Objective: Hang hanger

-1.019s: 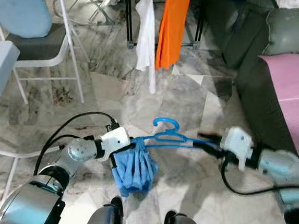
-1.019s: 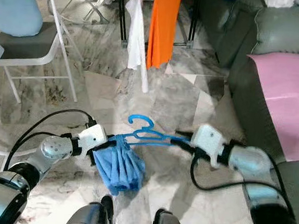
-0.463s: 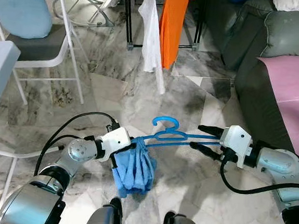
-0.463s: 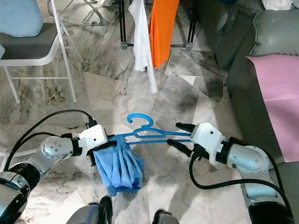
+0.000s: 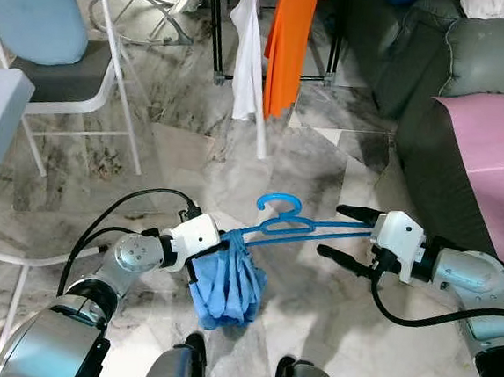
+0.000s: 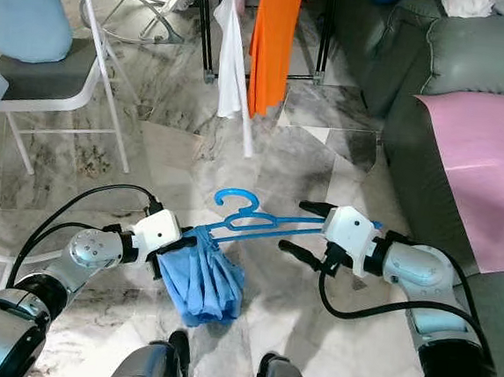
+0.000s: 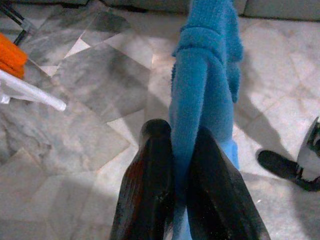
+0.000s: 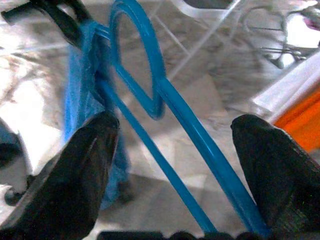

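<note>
Pinching the cloth-draped end of the hanger (image 5: 288, 227) in my left gripper (image 5: 204, 253) kept it level above the floor; my right gripper (image 5: 347, 235) straddled the other end, fingers spread.

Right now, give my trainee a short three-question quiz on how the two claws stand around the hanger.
1. True or false: the right claw is clamped shut on the blue plastic hanger.
2. What does the left claw grip? A) the orange shirt B) the hanger end draped with blue knitted cloth C) the white folding chair
3. Fill in: the hanger's far arm passes ___ the right claw's spread fingers.

Key: 1 false, its fingers are apart; 2 B; 3 between.
</note>
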{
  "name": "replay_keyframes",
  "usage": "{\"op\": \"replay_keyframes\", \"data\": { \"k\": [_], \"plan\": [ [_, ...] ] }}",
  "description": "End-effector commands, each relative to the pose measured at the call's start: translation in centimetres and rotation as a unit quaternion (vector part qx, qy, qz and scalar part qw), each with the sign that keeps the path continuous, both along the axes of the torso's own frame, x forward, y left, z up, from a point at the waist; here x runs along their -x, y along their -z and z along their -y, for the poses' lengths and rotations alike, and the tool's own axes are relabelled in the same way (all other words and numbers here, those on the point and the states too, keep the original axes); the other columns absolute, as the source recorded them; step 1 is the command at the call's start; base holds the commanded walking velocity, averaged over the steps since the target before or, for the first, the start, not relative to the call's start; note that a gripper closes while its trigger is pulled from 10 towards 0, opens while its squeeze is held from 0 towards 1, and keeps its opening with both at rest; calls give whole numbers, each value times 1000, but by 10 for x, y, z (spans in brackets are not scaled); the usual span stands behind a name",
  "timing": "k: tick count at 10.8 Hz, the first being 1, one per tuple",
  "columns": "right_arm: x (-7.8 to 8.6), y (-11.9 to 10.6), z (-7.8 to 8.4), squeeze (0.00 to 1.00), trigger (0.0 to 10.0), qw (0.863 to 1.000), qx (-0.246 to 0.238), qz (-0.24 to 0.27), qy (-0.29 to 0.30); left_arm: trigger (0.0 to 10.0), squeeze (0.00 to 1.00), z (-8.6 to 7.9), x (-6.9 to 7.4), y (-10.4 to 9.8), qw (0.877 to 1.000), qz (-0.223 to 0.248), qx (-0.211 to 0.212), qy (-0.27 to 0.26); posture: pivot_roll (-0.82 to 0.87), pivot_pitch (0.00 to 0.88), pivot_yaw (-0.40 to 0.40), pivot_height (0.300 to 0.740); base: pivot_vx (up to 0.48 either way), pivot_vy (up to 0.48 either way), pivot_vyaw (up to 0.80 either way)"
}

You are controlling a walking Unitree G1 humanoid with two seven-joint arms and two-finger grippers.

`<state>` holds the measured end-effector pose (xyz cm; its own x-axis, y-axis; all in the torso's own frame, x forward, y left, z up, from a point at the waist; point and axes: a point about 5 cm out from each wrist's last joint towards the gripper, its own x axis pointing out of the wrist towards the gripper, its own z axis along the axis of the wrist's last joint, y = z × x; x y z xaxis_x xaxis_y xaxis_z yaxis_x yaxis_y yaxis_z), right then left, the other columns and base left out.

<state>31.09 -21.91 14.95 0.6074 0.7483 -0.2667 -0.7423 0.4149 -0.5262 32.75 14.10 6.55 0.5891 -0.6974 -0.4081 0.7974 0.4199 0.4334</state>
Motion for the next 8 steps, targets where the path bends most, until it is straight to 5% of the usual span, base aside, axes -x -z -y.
{"op": "replay_keyframes", "data": {
  "k": [1,3,5,8],
  "plan": [
    [-7,-37,36,1000,10000,994,28,83,71,0,0,-22,8,10,999,-4,-28,-23,-178,207,78,740,0,0,0],
    [-15,-51,36,1000,10000,980,47,163,106,0,0,-18,13,13,999,-2,-36,7,-173,213,78,740,0,0,0],
    [-15,-49,31,1000,10000,978,34,177,107,0,0,-15,20,21,998,-4,-51,21,-177,225,80,740,0,0,0],
    [-1,-16,8,1000,10000,985,-68,119,102,0,0,-14,4,15,993,14,11,-115,-173,234,87,740,0,0,0]
  ]
}}
